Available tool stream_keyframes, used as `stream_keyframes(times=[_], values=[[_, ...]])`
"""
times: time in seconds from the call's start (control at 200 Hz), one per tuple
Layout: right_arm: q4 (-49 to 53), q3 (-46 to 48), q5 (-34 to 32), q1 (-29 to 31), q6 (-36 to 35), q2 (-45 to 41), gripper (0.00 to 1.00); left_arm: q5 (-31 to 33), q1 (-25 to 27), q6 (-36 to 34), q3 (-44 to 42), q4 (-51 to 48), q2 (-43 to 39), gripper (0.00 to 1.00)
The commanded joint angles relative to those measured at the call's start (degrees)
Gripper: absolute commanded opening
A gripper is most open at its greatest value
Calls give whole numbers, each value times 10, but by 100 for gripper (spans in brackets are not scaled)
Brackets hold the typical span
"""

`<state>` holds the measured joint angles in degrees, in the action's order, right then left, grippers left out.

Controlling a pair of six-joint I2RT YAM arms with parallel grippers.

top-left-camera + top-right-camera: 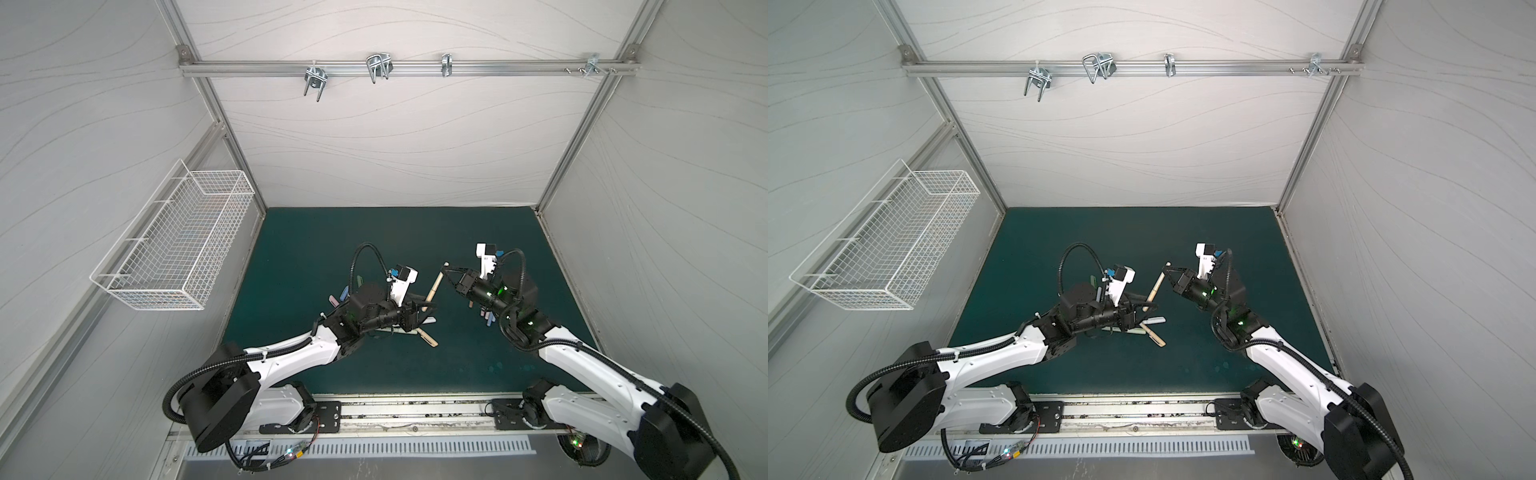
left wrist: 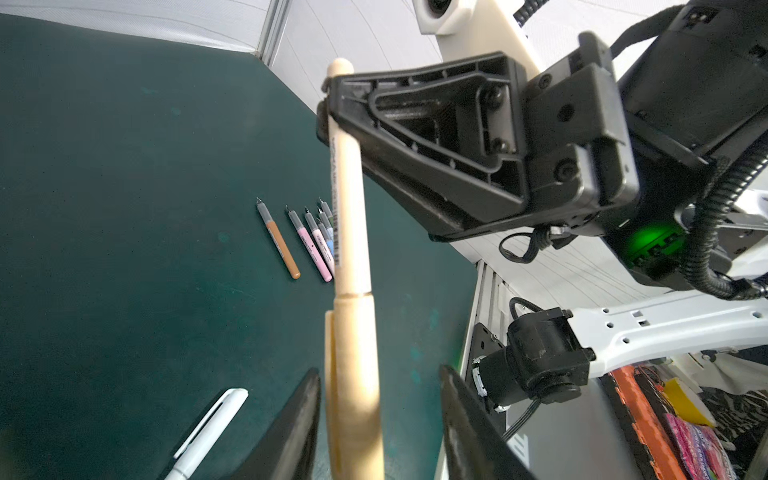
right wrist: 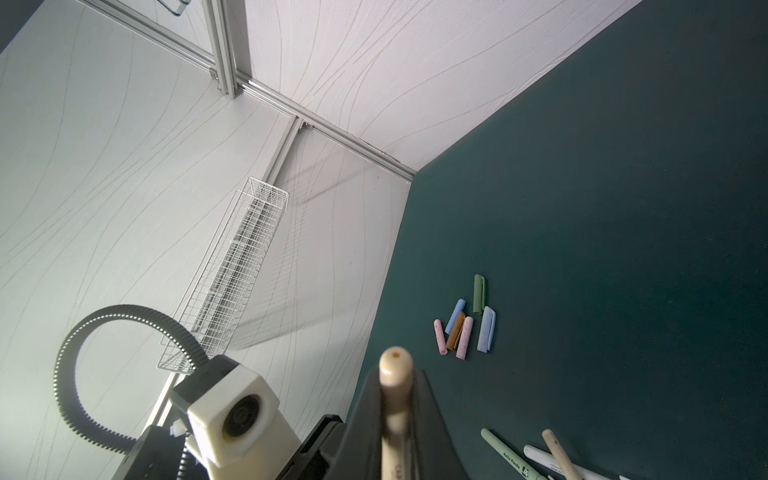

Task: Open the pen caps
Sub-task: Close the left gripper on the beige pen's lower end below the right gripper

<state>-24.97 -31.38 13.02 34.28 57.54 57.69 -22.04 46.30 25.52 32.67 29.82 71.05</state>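
A capped tan pen (image 1: 434,284) (image 1: 1154,286) hangs above the green mat between the two arms. My right gripper (image 1: 446,270) (image 3: 395,386) is shut on its rear end (image 3: 395,365). My left gripper (image 1: 426,307) (image 2: 379,370) is open, its jaws on either side of the tan cap (image 2: 357,374); one finger is close to the cap, the other well apart. Several loose pen caps (image 3: 461,328) (image 1: 338,297) lie grouped on the mat. A row of uncapped pens (image 2: 307,241) lies below the right arm. More capped pens (image 1: 415,332) are piled under the left gripper, among them a white one (image 2: 208,432) and a green one (image 3: 511,455).
A white wire basket (image 1: 174,245) hangs on the left wall. A metal rail with hooks (image 1: 374,68) runs along the back wall. The green mat (image 1: 374,232) is walled on three sides, and both arm bases stand at its front edge.
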Motion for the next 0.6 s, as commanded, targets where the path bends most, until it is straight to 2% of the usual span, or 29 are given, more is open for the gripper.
stream_keyframes(times=[0.0, 0.18, 0.37, 0.405, 0.475, 0.535, 0.595], values=[[-32, 1, -17, 10, 19, 3, 0, 10, 3, -13, 27, 8, -14, 43], [-36, -2, -16, 20, 21, 10, 0, 13, 3, -14, 28, 3, -13, 34], [-26, -3, -19, 22, 14, 7, 0, 38, 4, -23, 31, -24, -21, 16], [-16, -6, -22, 22, 7, 4, 4, 47, 4, -24, 30, -28, -25, 13], [12, -12, -34, 20, -14, -6, 19, 68, 3, -25, 24, -34, -35, 5], [49, -23, -41, 14, -48, -22, 36, 80, 3, -29, 21, -45, -45, 4], [104, -39, -50, 2, -98, -42, 46, 98, 3, -32, 24, -81, -54, 3]])
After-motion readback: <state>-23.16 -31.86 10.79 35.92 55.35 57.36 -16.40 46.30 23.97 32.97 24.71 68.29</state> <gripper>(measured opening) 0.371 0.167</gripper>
